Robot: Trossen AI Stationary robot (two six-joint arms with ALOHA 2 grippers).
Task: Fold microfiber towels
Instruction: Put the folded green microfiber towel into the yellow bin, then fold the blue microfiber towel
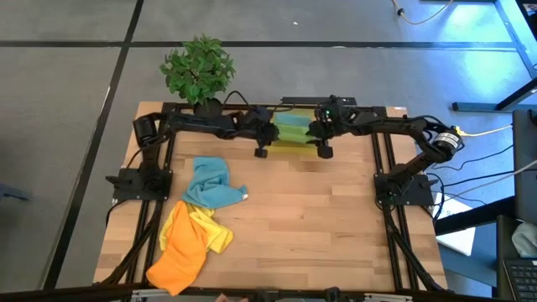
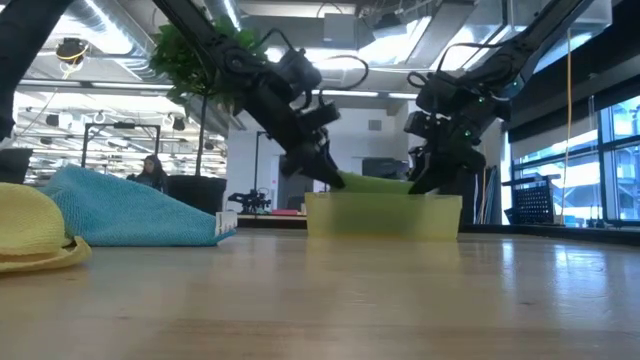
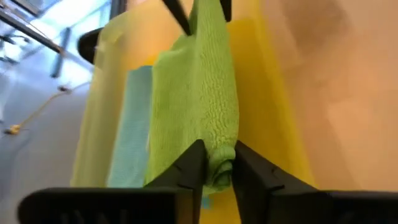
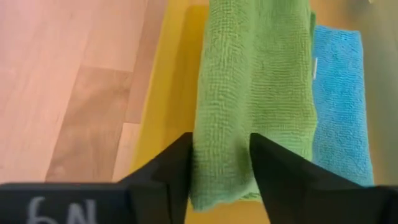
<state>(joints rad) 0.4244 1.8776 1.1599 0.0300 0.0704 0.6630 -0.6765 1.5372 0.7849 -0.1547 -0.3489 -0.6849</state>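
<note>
A: Left gripper point(image 3: 217, 171) fingers sit close either side of the folded green towel point(image 3: 199, 99), end of the fold between them, looks like a light pinch. Right gripper point(image 4: 219, 165) fingers are spread wider around the other end; can't say they're pressing it.

B: Where's the towel?

A: In the yellow bin point(image 1: 295, 143) at the table's far edge, lying on a folded teal-blue towel point(image 4: 339, 93). Both arms meet over the bin.

B: Risks?

A: If one side lets go late, the fold drags open or lifts back out. Fingertips could also snag the pile.

B: Blind spots?

A: Bin floor is hidden and the high view can't resolve the jaws. Loose teal towel point(image 1: 211, 184), yellow towel point(image 1: 214, 233) and orange towel point(image 1: 180, 256) are heaped at front left, unfolded; layers underneath can't be counted.
</note>
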